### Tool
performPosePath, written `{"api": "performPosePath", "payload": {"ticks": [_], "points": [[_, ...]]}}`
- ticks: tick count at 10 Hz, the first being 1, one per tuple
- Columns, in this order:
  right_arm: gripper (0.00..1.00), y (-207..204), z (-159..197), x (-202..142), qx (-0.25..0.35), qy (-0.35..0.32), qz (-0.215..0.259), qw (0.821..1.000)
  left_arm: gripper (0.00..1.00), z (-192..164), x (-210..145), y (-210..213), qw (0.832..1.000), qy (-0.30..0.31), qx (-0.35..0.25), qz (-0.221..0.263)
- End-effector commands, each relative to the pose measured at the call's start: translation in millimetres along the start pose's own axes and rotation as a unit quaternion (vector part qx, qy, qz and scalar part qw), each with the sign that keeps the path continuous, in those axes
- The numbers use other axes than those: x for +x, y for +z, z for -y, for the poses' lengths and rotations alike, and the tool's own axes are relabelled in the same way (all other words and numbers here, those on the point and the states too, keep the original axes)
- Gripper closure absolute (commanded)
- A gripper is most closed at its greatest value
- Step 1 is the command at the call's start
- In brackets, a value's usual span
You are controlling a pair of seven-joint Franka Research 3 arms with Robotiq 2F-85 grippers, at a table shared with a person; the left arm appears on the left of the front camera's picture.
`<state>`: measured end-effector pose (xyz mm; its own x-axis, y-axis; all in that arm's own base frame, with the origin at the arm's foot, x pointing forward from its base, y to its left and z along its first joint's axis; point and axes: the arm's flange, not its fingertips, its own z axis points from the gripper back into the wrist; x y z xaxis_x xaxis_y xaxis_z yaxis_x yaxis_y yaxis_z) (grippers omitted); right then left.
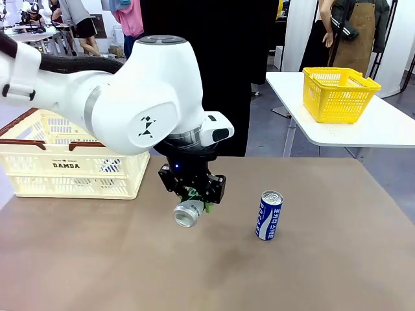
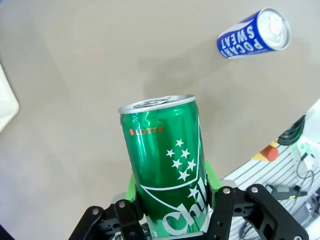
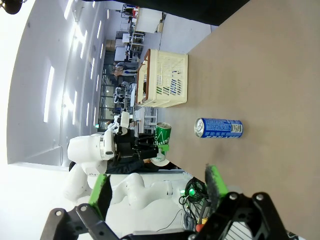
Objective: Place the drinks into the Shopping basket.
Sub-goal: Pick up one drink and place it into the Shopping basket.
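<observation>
The left gripper (image 1: 194, 196) grips the green can (image 1: 189, 212) around its lower body and holds it tilted above the table (image 1: 324, 272), between the Shopping basket (image 1: 65, 170) and the upright blue can (image 1: 269, 215). The right gripper (image 3: 157, 192) has its jaws apart, with nothing between them. The cans are probably light, smooth and thin-walled, so a moderate squeeze at mid-body seems best.

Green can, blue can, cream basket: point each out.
green can (image 2: 165, 180), left wrist view, side wall by the stars.
blue can (image 1: 268, 219), front view, middle of the side.
basket (image 1: 66, 166), front view, front wall at the print.
</observation>
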<state>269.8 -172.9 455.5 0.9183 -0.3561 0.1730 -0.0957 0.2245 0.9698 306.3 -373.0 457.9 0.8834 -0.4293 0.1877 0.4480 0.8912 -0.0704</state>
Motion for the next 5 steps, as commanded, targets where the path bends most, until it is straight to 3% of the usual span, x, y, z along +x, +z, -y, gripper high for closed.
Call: {"api": "performPosePath", "payload": {"ticks": [1, 3, 5], "points": [[0.0, -0.2, -2.2, 2.1, 0.011, 0.007, 0.005, 1.0, 1.0, -33.8, 52.6, 22.4, 0.998, 0.019, 0.002, 0.064], [0.0, -0.2, -2.2, 2.1, 0.011, 0.007, 0.005, 1.0, 1.0, -116.8, 128.8, 50.6, 0.996, 0.015, -0.01, 0.082], [0.0, -0.2, -2.2, 2.1, 0.011, 0.007, 0.005, 1.0, 1.0, -197.8, 182.6, 56.7, 0.995, 0.06, -0.009, 0.074]]}}
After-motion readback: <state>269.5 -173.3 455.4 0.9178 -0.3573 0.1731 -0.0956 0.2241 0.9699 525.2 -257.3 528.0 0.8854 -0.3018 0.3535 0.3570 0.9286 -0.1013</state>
